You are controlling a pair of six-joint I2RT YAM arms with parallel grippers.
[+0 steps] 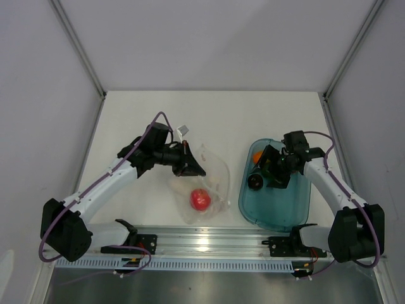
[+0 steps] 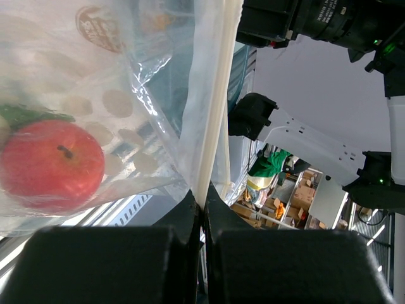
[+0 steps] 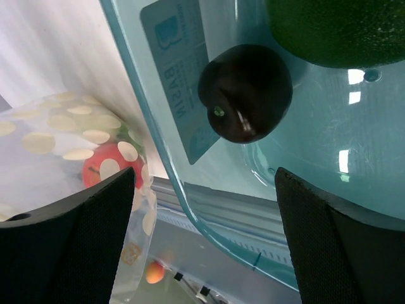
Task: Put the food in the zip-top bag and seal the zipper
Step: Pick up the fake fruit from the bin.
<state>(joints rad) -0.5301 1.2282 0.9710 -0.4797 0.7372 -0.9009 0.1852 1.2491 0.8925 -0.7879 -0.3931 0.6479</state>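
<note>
Top view: the zip-top bag [image 1: 212, 177] lies left of the teal tray [image 1: 296, 204] with a red apple [image 1: 200, 199] inside it. The right gripper [image 1: 273, 172] hides part of the tray's contents.

Left wrist: the left gripper [image 2: 201, 206] is pinched tight on the zipper [image 2: 212, 114].

Right wrist: the jaws are apart above a dark purple piece [image 3: 245, 92] in the tray. A green piece [image 3: 335, 28] is cut off at the top edge.

Green piece [image 3: 342, 31] cut by top edge (right wrist view), orange piece [image 1: 256, 154] half hidden behind right arm [image 1: 297, 155]
</note>
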